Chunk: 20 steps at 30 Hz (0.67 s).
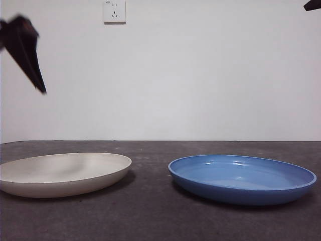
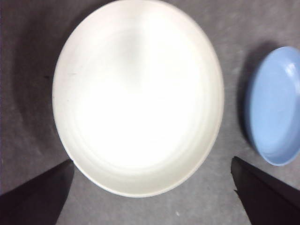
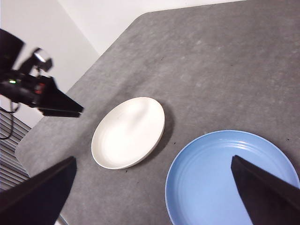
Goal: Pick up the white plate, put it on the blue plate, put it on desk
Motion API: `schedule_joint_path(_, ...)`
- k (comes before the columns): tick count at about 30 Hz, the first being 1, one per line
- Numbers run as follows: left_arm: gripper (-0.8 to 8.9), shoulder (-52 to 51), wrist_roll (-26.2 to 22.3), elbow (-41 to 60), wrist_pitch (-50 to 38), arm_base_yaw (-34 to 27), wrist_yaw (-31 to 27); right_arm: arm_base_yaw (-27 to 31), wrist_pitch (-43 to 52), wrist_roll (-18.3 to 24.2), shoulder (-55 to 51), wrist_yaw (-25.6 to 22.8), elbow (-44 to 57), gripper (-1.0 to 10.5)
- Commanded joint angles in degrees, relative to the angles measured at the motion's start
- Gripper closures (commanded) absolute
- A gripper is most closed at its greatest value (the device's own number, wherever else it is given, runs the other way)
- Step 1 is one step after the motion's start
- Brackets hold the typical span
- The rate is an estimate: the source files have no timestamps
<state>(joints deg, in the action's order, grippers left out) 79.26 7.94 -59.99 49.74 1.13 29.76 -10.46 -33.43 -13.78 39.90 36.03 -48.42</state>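
The white plate (image 1: 60, 173) lies flat on the dark grey desk (image 1: 150, 216) at the left. The blue plate (image 1: 242, 178) lies beside it at the right, apart from it. My left gripper (image 2: 152, 192) hangs open above the white plate (image 2: 138, 96), well clear of it; it shows as a dark tip at the upper left of the front view (image 1: 25, 50) and in the right wrist view (image 3: 56, 105). My right gripper (image 3: 152, 187) is open and empty, high above both plates (image 3: 129, 133) (image 3: 229, 180), a black tip at the top right corner (image 1: 312, 5).
A white wall with a socket (image 1: 114, 11) stands behind the desk. The desk's rounded edge (image 3: 51, 136) runs close to the white plate on its outer side. A strip of bare desk (image 1: 150, 175) separates the two plates.
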Motion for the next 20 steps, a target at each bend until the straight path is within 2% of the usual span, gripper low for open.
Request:
schedule_joint_path(1, 2.51, 3.9, -1.5, -1.4, -1.9, -0.2, 0.0, -0.1, 0.3, -0.6, 0.4, 0.2, -1.0, 3.4)
schedule_joint_path(10, 2.55, 12.0, -1.4, -1.4, -6.1, -1.6, -0.9, -0.1, 0.0, -0.6, 0.4, 0.2, -1.0, 3.4)
schedule_joint_path(13, 2.55, 13.6, -1.4, -1.4, -6.7, -1.7, -2.4, -0.1, -0.2, -0.6, 0.4, 0.2, -1.0, 3.4)
schedule_joint_path(20, 2.55, 16.6, -1.5, -1.4, -8.1, -1.6, -2.3, -0.1, -0.1, -0.6, 0.4, 0.2, -1.0, 3.4)
